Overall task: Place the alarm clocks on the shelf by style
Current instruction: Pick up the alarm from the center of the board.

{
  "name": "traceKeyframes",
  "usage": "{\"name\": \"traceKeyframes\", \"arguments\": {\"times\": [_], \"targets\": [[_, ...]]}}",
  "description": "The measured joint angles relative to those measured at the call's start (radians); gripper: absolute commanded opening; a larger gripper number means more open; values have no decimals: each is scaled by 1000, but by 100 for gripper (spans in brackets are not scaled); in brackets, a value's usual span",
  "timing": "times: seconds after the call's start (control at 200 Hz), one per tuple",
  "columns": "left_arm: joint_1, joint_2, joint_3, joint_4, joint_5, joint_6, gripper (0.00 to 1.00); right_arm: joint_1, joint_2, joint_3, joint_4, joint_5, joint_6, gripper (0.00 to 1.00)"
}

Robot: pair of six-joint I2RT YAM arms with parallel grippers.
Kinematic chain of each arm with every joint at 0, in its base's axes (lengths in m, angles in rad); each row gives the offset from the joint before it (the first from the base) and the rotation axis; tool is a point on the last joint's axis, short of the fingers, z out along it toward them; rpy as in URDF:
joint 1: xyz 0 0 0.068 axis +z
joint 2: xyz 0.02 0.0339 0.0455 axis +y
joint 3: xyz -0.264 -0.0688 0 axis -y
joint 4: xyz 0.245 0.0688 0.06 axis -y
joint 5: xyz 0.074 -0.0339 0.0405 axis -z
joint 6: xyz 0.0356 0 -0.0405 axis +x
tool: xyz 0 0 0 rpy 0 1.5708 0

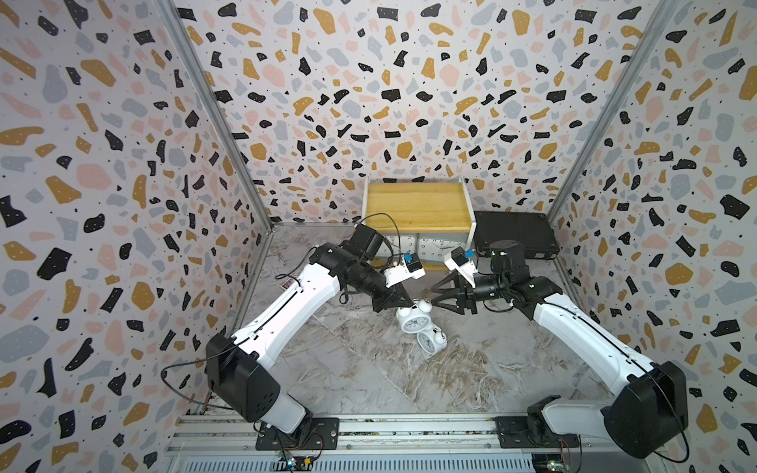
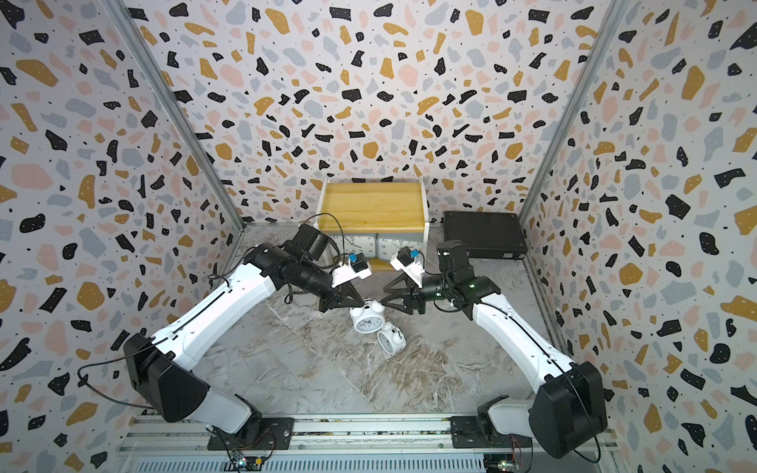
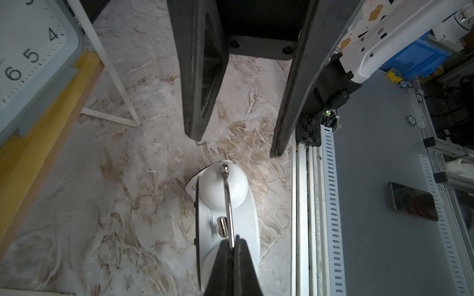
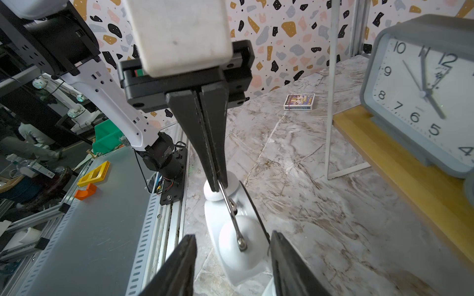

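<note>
Two white twin-bell alarm clocks lie mid-table in both top views. My left gripper [image 1: 411, 304] [image 3: 234, 239] is shut on the thin metal handle [image 3: 228, 200] of the farther one [image 1: 413, 319] [image 2: 366, 321]. My right gripper [image 1: 432, 297] [image 4: 233, 235] is open, with its fingers either side of that clock's nearer bell [image 4: 241, 246] and not touching it. The second twin-bell clock [image 1: 428, 342] [image 2: 389, 338] lies just in front. Two grey clocks [image 1: 440, 247] [image 4: 420, 97] stand side by side on the lower board [image 4: 384, 153] of the shelf [image 1: 418, 204]; the left arm partly hides the left one.
A flat black case [image 1: 514, 235] lies right of the shelf at the back wall. A small card box [image 4: 298, 102] lies on the table near the left wall. The shelf's white legs [image 3: 112, 77] stand close behind both grippers. Patterned walls close three sides.
</note>
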State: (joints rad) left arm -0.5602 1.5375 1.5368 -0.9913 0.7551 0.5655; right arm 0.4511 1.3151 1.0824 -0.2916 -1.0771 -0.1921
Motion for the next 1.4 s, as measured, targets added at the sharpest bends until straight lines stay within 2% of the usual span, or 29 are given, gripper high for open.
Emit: {"name": "traceKeyframes", "arguments": {"times": [0.415, 0.641, 0.826, 1.016, 1.081, 1.166, 1.236, 1.397], "targets": [[0, 7, 2, -11, 38, 0, 0, 53, 28, 8, -16, -12, -27, 40], [0, 7, 2, -15, 50, -2, 0, 66, 38, 17, -11, -11, -34, 26], [0, 7, 2, -19, 53, -5, 0, 72, 50, 18, -8, -10, -35, 19], [0, 7, 2, -16, 50, -25, 0, 73, 55, 19, -5, -5, -42, 0], [0, 7, 2, -15, 49, -33, 0, 75, 55, 20, -3, 0, -40, 0], [3, 7, 2, -4, 40, -48, 10, 75, 55, 21, -2, 13, -42, 0], [9, 3, 0, 16, 41, -69, 27, 75, 55, 25, 0, 23, -40, 0], [48, -62, -61, 140, 60, -121, 52, 77, 54, 42, -24, 49, -40, 0]]}}
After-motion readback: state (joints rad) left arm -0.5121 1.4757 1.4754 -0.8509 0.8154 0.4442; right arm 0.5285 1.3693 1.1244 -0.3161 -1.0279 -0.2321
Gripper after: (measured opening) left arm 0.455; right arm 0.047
